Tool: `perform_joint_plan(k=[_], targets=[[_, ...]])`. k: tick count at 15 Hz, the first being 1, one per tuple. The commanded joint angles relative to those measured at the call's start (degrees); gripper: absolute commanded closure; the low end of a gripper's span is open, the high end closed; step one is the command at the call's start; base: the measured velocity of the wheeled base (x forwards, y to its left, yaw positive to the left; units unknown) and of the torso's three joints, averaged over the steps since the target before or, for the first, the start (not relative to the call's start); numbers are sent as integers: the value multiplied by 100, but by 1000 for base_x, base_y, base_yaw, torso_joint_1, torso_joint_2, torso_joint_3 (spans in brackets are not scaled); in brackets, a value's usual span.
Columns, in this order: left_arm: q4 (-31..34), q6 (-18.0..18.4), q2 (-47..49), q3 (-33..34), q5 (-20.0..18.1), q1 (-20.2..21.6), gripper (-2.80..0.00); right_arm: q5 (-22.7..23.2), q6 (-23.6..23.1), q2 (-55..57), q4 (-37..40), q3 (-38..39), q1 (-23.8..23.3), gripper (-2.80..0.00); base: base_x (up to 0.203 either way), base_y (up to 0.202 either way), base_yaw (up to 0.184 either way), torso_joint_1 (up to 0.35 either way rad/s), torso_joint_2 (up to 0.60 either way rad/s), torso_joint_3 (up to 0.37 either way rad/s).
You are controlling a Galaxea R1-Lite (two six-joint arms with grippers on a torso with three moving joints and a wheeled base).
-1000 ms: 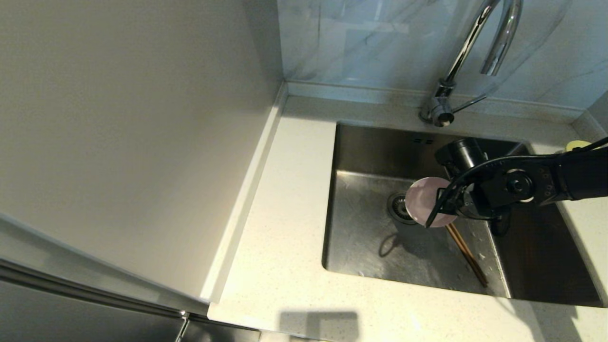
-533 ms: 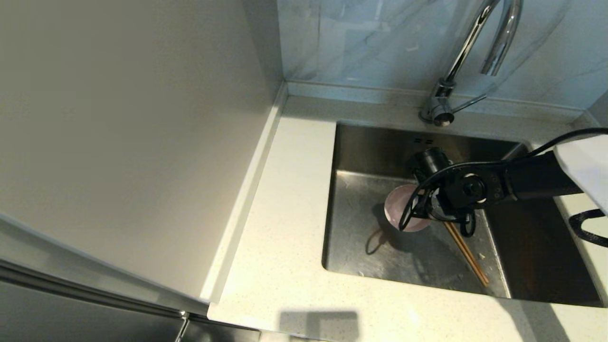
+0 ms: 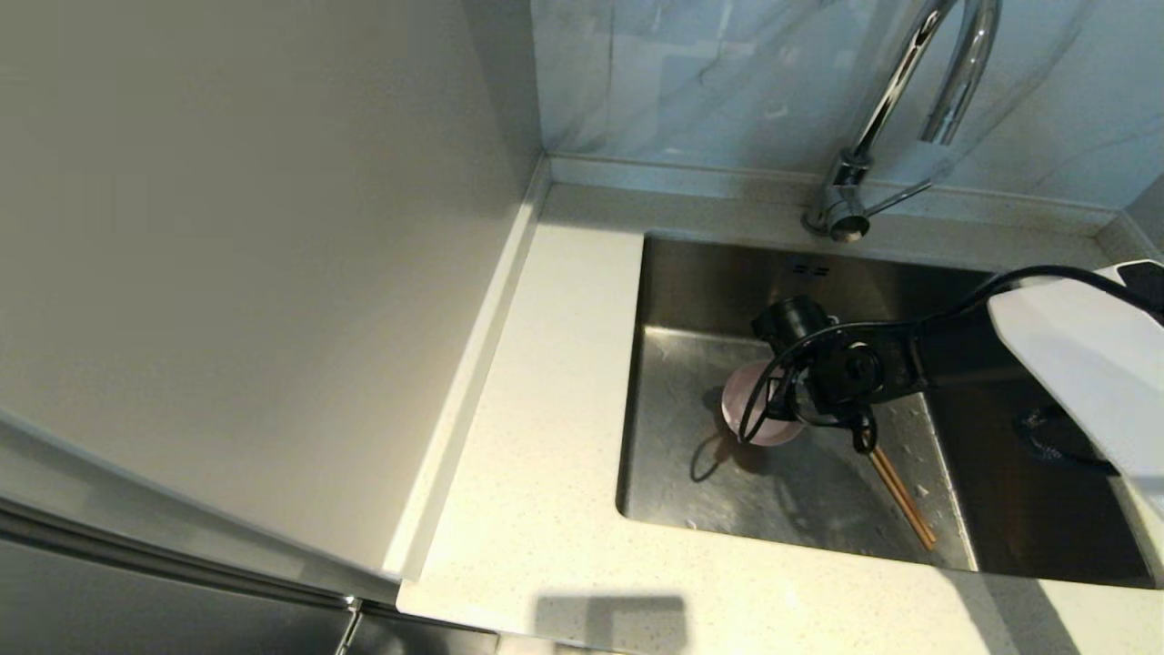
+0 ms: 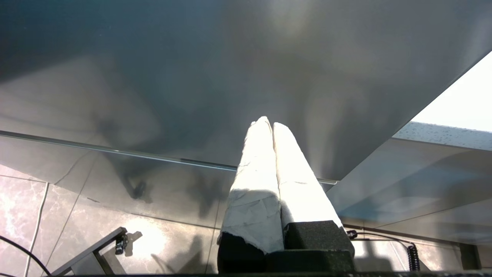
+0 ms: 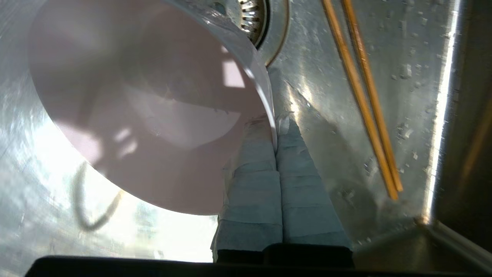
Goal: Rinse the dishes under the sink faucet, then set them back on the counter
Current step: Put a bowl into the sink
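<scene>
right gripper (image 5: 275, 129): reaching down into the sink (image 3: 691, 455), its 2 taped fingers (image 5: 303, 192) pinching the rim of the pink bowl (image 3: 747, 400), one pad inside and one outside the wall

pink bowl: hanging tilted over the sink floor, opening facing partly sideways, sitting just left of the drain (image 5: 251, 15) and throwing a shadow onto the steel beneath it

chopsticks (image 3: 900, 498): 2 of them lying side by side on the sink floor, right of the bowl, slanting toward the sink's near wall, not touching the bowl as far as I can see

faucet (image 3: 896, 100): standing on the counter (image 3: 546, 437) behind the sink's back wall, spout arching over the basin, thin lever sticking out to the side

counter: wrapping around the sink's left, near and back edges, speckled off-white

left gripper (image 4: 272, 127): nowhere near the sink, parked low by a dark cabinet front, its 2 white-wrapped fingers pressed together with nothing between them

green bowl: can't spot it around the sink in any view right now
</scene>
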Motion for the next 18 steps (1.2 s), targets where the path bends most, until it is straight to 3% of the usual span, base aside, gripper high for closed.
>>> perform_joint_plan(k=[1, 18], targets=[[-4, -1, -18, 0, 3, 2, 0, -22, 28, 240, 9, -172, -14, 0, 0, 0, 0, 0, 0, 0], [-4, -1, -18, 0, 3, 2, 0, -355, 21, 718, 263, -677, -50, 0, 0, 0, 0, 0, 0, 0]])
